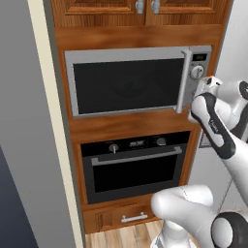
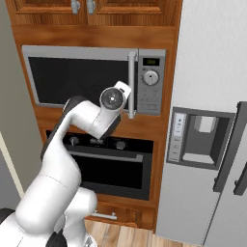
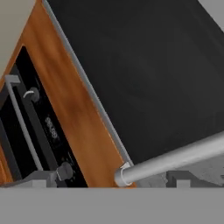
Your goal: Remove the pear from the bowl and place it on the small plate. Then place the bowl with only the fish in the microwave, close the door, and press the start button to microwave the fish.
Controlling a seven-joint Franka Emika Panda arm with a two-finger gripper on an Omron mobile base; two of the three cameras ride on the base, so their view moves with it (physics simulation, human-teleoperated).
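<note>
Claw (image 3: 111, 180) stands wide open with nothing between its fingertips (image 3: 38, 178), positioned close against the lower end of the door handle (image 3: 175, 159). Directly beyond it, the door (image 1: 127, 85) of the microwave (image 2: 96, 79) is shut, its dark glass intact. The control panel (image 2: 151, 86) sits right of the handle. The black oven (image 1: 133, 164) is mounted below the microwave. Wooden cabinets (image 1: 140, 7) above.
</note>
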